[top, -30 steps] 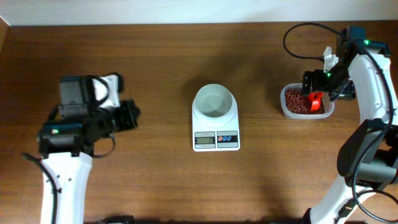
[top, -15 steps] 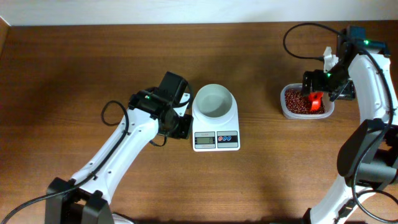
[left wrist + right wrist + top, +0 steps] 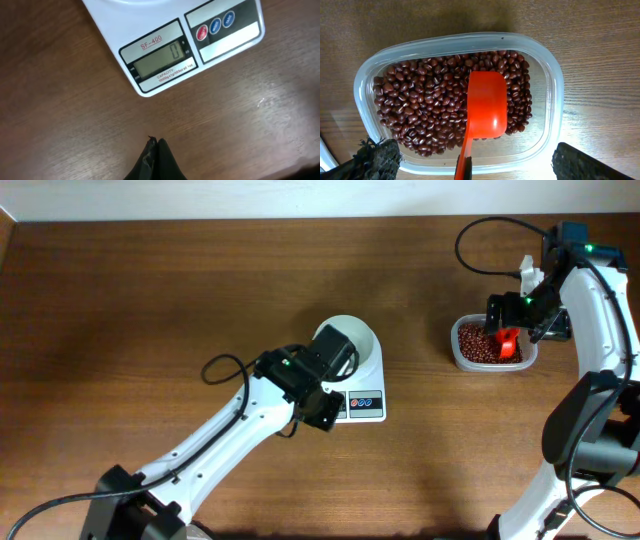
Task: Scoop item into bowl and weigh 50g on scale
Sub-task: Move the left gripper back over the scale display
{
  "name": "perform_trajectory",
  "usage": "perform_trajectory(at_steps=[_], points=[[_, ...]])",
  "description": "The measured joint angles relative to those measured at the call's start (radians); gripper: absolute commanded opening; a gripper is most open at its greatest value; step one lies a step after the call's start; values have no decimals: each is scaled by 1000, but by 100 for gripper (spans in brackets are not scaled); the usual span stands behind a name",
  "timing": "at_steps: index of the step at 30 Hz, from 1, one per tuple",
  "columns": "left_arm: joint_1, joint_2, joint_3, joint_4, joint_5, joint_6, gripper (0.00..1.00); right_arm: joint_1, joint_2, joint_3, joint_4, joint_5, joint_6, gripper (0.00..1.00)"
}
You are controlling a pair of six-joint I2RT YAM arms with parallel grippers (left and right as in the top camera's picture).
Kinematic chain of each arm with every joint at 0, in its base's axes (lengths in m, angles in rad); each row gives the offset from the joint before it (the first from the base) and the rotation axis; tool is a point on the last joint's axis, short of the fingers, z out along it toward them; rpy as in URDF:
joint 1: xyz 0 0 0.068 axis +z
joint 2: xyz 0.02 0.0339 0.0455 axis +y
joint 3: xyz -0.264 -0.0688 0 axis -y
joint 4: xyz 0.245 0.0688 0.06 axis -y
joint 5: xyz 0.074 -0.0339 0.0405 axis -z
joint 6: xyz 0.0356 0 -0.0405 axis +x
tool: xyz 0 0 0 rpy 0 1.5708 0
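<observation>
The beans [image 3: 420, 110] fill a clear tub [image 3: 551, 95] at the right of the table, with a red scoop [image 3: 487, 107] lying on them. My right gripper [image 3: 482, 167] hangs open over the tub's near side. Its fingers [image 3: 375, 160] stand far apart on either side of the scoop's handle without touching it. The white bowl [image 3: 364, 338] sits on the scale [image 3: 368, 402], partly under my left arm. My left gripper [image 3: 154, 144] is shut and empty, over the wood just in front of the scale [image 3: 165, 55], whose display reads 0.
In the overhead view the tub [image 3: 458, 356] of beans [image 3: 474, 342] with the scoop [image 3: 508, 344] lies about a hand's width right of the scale. The right gripper [image 3: 520, 320] is above it. The left arm crosses the table from the front left.
My left arm has swung from the left side of the table across to the front of the scale, gripper staying shut. The right arm and scoop have not moved.
</observation>
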Motion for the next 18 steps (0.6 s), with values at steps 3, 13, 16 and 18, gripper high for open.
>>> perform_trajectory(at_steps=[3, 13, 16, 18], points=[[-1, -1, -37, 37, 0, -25, 0, 0, 0, 0, 0, 0, 0, 99], [-1, -1, -96, 58, -2, -59, 34, 0, 0, 0, 0, 0, 0, 99], [-1, -1, -97, 58, -5, -62, 38, 0, 0, 0, 0, 0, -1, 99], [-1, -1, -98, 54, -5, -61, 40, 0, 0, 0, 0, 0, 0, 99]])
